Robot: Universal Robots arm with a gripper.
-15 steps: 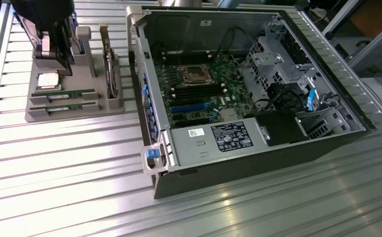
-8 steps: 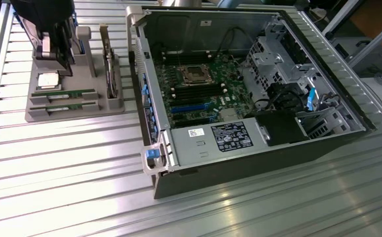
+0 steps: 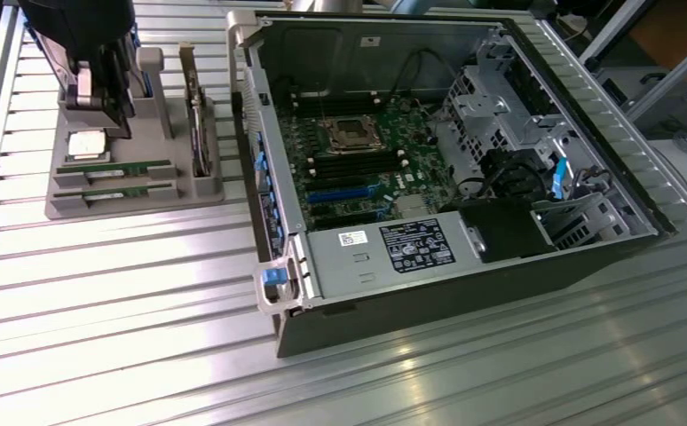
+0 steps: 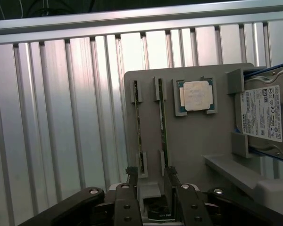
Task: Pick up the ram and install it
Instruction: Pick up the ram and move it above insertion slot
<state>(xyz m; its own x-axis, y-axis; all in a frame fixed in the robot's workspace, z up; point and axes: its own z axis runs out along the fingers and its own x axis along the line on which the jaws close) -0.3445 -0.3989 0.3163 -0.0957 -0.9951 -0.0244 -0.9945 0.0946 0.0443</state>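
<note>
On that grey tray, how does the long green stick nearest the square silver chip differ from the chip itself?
Shape: the long, narrow green ram stick is a thin strip; the square silver processor chip is compact. Pose: the ram stick stands on edge between slotted posts; the processor chip lies flat in a recess. Colour: the stick is green, the chip's top silvery. Both rest on the grey holder tray.

On the counter [image 3: 106, 293], a holder [image 3: 71, 206] is sitting at the exterior view's left, with an open computer case [image 3: 438, 302] just beside it on the right. In the holder, the near ram stick [image 3: 115, 189] and the far ram stick [image 3: 115, 167] are lying parallel. The processor [image 3: 87, 144] is resting just behind them, a hard drive [image 4: 266, 115] is sitting beyond it, and a card [image 3: 198, 115] is standing along the right edge. Inside the case, a power supply [image 3: 379, 253] is lying at the near end.
</note>
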